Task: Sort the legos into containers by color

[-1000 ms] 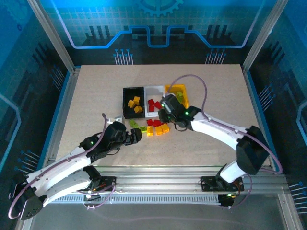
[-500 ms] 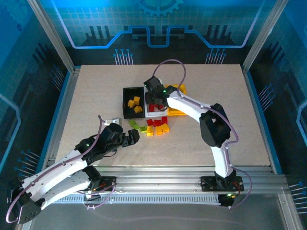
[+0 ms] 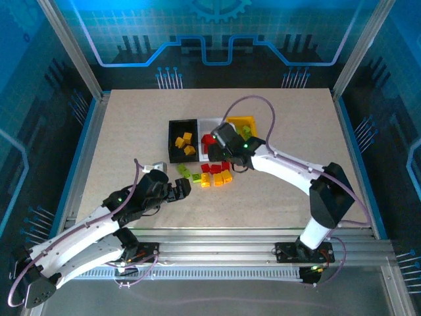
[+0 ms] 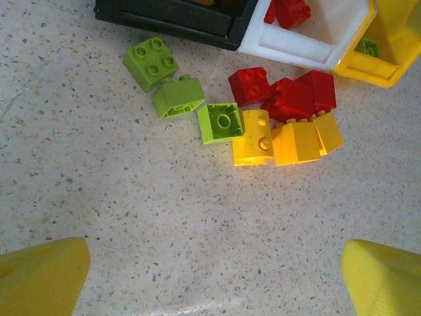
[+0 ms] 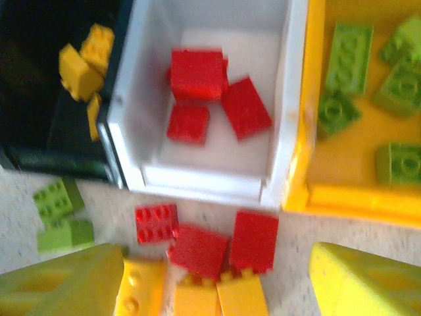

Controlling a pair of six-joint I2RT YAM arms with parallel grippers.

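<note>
Left arm point(image 3: 99, 220) reaches in from the near left corner of the desk point(image 3: 131, 125), its jaws spread wide with nothing between them, hanging above bare surface just on the near left side of the loose legos point(image 3: 210, 175). The left wrist view looks straight down at that pile: three lime green bricks point(image 4: 179, 97) on the left, three yellow-orange bricks point(image 4: 296, 141) in a row nearest the camera, three red bricks point(image 4: 289, 99) bunched behind them, close to the bins' near walls. Right arm point(image 3: 289, 172) sweeps across from the near right corner, its jaws parted and pinching nothing, poised over the near wall of the white bin point(image 5: 289, 99) and the red bricks lying just outside it. The three containers stand joined in a row around the desk's middle, a little toward the far edge: black bin point(image 3: 172, 139) on the left, white in the centre, yellow bin point(image 3: 240, 121) on the right. Yellow-orange pieces point(image 5: 82, 66) lie in the black one, three red bricks point(image 5: 197, 72) in the white one, green bricks point(image 5: 348, 59) in the yellow one.
</note>
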